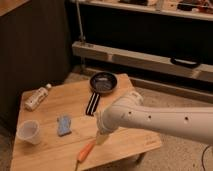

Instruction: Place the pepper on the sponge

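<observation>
The pepper is seen lying on the table near its front edge, apart from the sponge, so the placing is judged unfinished. The gripper hangs by the pepper's upper-right end, fingers spread and empty, contact unclear; grasping and carrying across are left

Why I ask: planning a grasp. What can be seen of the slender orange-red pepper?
The slender orange-red tapered pepper lies flat and diagonal on the pale wooden table, near its front edge, apart from the light-blue sponge to its upper left. Its stem is indistinct. The gripper, under the white arm, hangs by the pepper's upper-right end; contact is unclear.
</observation>
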Controlling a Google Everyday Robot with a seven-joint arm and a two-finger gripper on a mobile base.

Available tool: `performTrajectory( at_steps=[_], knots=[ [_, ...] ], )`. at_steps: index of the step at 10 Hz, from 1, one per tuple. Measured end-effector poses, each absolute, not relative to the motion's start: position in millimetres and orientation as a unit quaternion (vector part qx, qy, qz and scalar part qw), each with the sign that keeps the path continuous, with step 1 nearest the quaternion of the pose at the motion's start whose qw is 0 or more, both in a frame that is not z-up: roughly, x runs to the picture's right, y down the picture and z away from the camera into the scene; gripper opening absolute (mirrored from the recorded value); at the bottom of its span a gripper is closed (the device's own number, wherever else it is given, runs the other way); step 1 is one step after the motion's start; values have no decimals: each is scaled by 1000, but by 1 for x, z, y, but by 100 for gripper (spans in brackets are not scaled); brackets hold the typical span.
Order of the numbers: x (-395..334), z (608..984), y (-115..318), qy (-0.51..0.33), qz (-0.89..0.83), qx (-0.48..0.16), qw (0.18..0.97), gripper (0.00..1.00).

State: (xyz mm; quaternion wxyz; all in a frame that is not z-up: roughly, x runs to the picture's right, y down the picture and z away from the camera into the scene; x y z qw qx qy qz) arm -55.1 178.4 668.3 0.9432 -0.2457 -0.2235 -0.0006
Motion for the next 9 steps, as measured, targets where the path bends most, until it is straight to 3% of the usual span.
performTrajectory(
  at_steps=[4,9],
  knots=[
    [-87,694,236,-242,-65,-307,918,80],
    [-105,710,298,-269,-71,-338,899,80]
  ],
)
